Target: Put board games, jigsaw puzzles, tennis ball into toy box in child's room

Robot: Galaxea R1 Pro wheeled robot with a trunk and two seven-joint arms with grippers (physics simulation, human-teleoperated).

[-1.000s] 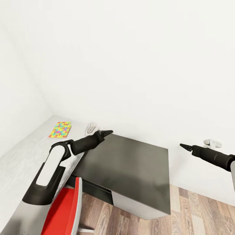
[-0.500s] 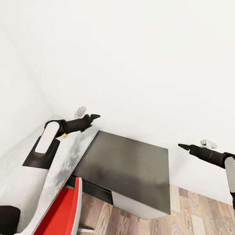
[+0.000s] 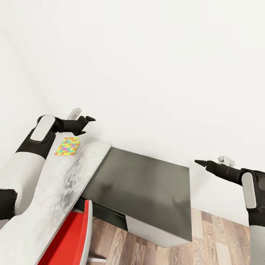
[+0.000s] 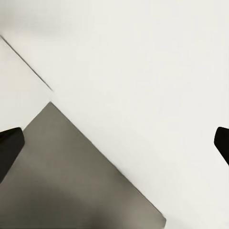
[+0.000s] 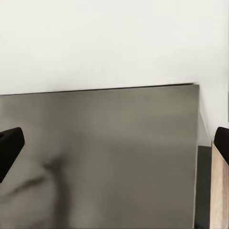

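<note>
Item: one jigsaw puzzle, flat on the light counter, just below the left tool, not yet collected. Left tool spread, empty. Right tool spread, empty, beyond the dark wing. Judged: sorting hardly begun.

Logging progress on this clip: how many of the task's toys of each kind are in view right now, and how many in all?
Jigsaw puzzles: 1, the jigsaw puzzle lying flat on the light grey part of the table, near the left claw
Board games: 0
Tennis balls: 0
Total: 1
</note>
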